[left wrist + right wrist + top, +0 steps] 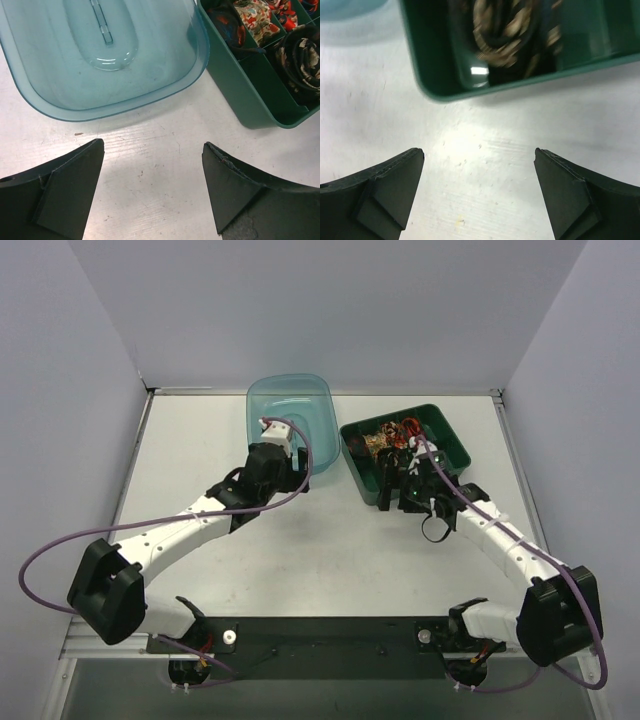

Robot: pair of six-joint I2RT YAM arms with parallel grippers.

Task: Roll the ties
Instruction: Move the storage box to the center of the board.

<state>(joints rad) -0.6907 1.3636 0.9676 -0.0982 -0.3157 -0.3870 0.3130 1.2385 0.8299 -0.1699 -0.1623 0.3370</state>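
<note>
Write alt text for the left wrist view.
The left gripper stands open above the white table, with nothing between its fingers. Beyond it sits a translucent teal tub with nothing visible inside. To its right, a green divided tray holds a black-and-gold rolled tie and a red-and-beige rolled tie.

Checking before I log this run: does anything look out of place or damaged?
Nothing spilled: the rolled ties sit inside the green tray. Only one fingertip of the left gripper looks slightly ragged along its inner edge.

Rolled patterned ties (pixel 300 57) inside green bin (pixel 237 82)
</note>
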